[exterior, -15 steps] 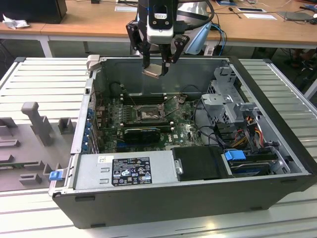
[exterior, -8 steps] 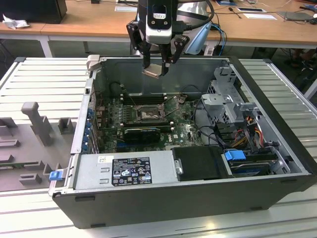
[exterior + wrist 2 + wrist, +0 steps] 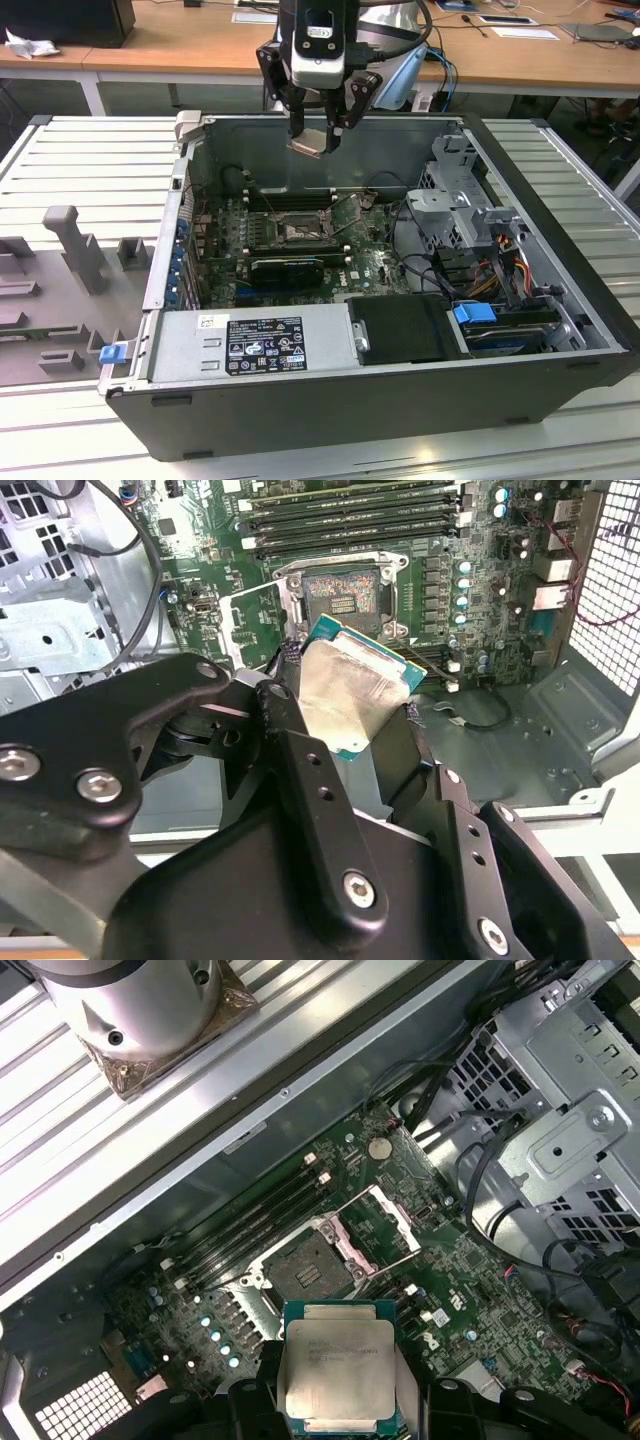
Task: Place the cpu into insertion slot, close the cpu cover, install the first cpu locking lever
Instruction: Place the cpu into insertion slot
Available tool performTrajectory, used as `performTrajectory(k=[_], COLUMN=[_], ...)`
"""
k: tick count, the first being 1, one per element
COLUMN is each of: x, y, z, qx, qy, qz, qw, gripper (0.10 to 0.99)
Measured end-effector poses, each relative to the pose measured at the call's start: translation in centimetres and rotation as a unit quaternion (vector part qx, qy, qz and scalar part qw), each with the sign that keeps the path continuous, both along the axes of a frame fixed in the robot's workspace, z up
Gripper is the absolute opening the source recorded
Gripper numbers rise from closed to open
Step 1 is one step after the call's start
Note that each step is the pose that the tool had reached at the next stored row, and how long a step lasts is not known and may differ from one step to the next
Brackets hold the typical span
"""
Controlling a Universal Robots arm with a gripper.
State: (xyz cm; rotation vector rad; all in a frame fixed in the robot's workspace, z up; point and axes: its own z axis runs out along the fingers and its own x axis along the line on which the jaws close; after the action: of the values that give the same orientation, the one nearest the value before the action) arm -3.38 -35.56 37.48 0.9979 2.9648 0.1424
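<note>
My gripper [image 3: 312,138] hangs above the open computer case, shut on the cpu [image 3: 308,144], a thin square chip with a pale silver face. In the second wrist view the cpu [image 3: 350,685] [image 3: 338,1365] sits tilted between the black fingers [image 3: 295,755], held by its edges. Below it on the green board lies the insertion slot [image 3: 298,232] [image 3: 340,588] [image 3: 305,1265], dark-centred and uncovered. The cpu cover [image 3: 248,620] [image 3: 388,1222] is swung up and open beside the slot. The chip is well above the slot and not touching it.
Memory slots [image 3: 350,510] run along one side of the socket. A long black block [image 3: 285,270] lies in front of it, a power supply [image 3: 265,345] at the case's near wall, and a drive cage [image 3: 460,200] with cables on the exterior view's right. A grey fixture [image 3: 70,250] stands outside.
</note>
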Motion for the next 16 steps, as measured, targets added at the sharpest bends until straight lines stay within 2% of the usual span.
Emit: performTrajectory(k=[9, 16], x=[0.0, 0.0], y=[0.0, 0.0], z=[0.0, 0.0], qx=[0.0, 0.0], qy=[0.0, 0.0], qz=[-0.022, -0.05], qw=[0.9998, 0.9987], gripper=[0.525, 0.525])
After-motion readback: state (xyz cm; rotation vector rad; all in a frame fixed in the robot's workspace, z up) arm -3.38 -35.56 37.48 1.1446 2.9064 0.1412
